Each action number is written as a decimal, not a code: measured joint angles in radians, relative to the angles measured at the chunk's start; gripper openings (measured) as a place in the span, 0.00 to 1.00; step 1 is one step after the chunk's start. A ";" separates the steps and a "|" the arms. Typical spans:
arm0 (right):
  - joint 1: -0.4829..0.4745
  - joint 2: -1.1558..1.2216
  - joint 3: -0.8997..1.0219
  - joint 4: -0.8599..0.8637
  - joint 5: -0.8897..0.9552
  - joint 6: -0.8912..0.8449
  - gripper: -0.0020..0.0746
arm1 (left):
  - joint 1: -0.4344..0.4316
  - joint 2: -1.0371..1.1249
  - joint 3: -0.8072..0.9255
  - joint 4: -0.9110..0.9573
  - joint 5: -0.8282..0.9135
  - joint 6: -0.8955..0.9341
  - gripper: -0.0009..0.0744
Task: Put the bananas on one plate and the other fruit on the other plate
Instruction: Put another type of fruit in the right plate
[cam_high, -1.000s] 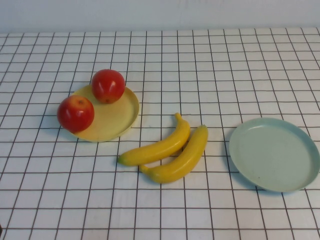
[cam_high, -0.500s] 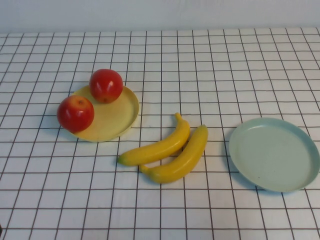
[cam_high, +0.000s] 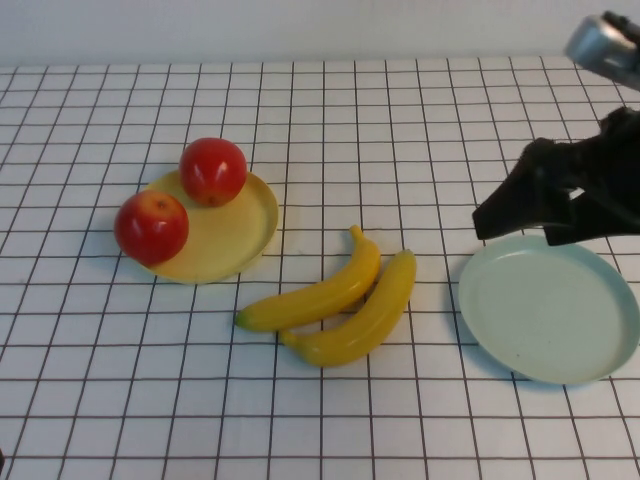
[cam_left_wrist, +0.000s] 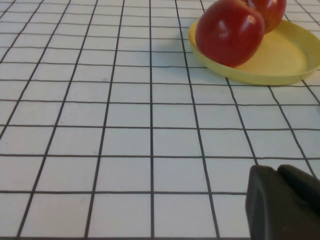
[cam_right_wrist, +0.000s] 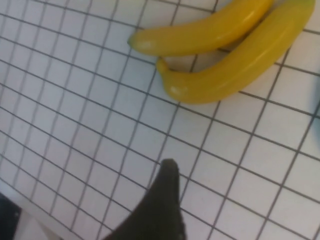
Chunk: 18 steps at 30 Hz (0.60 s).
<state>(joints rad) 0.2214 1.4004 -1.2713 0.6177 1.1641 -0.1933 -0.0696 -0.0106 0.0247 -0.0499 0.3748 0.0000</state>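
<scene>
Two red apples (cam_high: 213, 171) (cam_high: 151, 226) sit on the pale yellow plate (cam_high: 235, 225) at the left. Two yellow bananas (cam_high: 320, 295) (cam_high: 365, 315) lie side by side on the cloth in the middle, touching. At the right stands the mint-green plate (cam_high: 550, 310) with nothing on it. My right gripper (cam_high: 518, 230) hovers open over that plate's far-left rim, to the right of the bananas. The right wrist view shows one dark finger (cam_right_wrist: 167, 200) and both bananas (cam_right_wrist: 205, 32) (cam_right_wrist: 240, 65). My left gripper (cam_left_wrist: 280, 200) is shut, low over the cloth, short of the near apple (cam_left_wrist: 230, 31).
A white cloth with a black grid (cam_high: 320, 420) covers the whole table. A pale wall (cam_high: 300, 30) runs along the far edge. The right arm (cam_high: 600, 190) reaches in from the right side.
The right arm has come into the high view from the right and now hangs over the mint-green plate's far rim. Fruit and plates have not moved.
</scene>
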 joint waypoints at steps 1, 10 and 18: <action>0.025 0.042 -0.042 -0.037 0.020 0.032 0.93 | 0.000 0.000 0.000 0.000 0.000 0.000 0.01; 0.245 0.311 -0.351 -0.409 0.066 0.331 0.93 | 0.000 0.000 0.000 0.000 0.000 0.000 0.01; 0.273 0.517 -0.503 -0.408 0.067 0.428 0.93 | 0.000 0.000 0.000 0.000 0.000 0.000 0.01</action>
<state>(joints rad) 0.4940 1.9179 -1.7743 0.2096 1.2308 0.2346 -0.0696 -0.0106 0.0247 -0.0499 0.3748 0.0000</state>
